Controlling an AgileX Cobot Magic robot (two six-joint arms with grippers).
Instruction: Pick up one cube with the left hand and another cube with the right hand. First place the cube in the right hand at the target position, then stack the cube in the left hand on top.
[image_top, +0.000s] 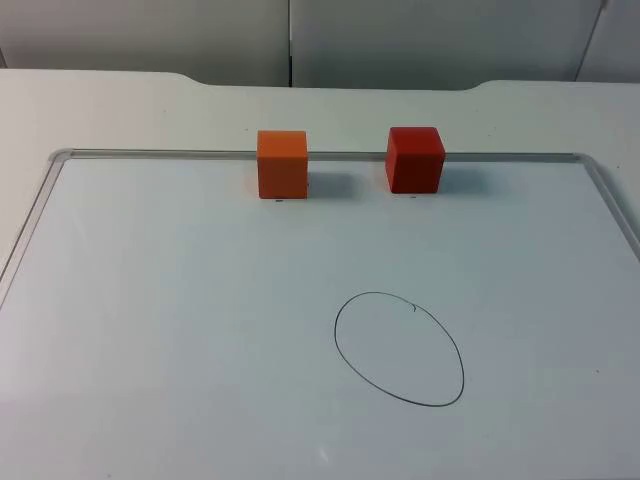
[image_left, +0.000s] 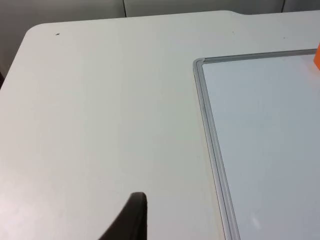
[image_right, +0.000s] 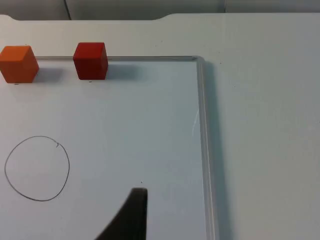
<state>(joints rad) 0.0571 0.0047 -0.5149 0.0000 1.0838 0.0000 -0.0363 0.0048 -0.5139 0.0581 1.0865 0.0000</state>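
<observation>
**Two cubes on the whiteboard's far edge, both grippers back from them**

We saw the left gripper (image_left: 131, 220) over the bare white table (image_left: 100, 110), outside the left edge of the whiteboard (image_left: 260, 140); just a sliver of the orange cube (image_left: 317, 57) showed from its wrist camera, well apart from the fingertip. We could not tell whether its fingers were apart or together. The right gripper (image_right: 131, 215) hung over the whiteboard's right portion, near its frame, with the red cube (image_right: 90, 60) and the orange cube well ahead of it and the drawn oval (image_right: 37, 168) off to one side. We could not tell its finger state either.

From the top camera, we saw the whiteboard lying flat on the white table, its thin grey frame with rounded corners. A hand-drawn black oval sat on the board's nearer half, slightly right of centre. Behind the table stood the grey partition wall (image_top: 290, 40).

The orange cube stood upright on the board just beside its far frame edge, left of centre. The red cube stood to its right, near it but apart, also against the far edge. Both looked plain and matte, each casting a soft shadow to its right.
</observation>
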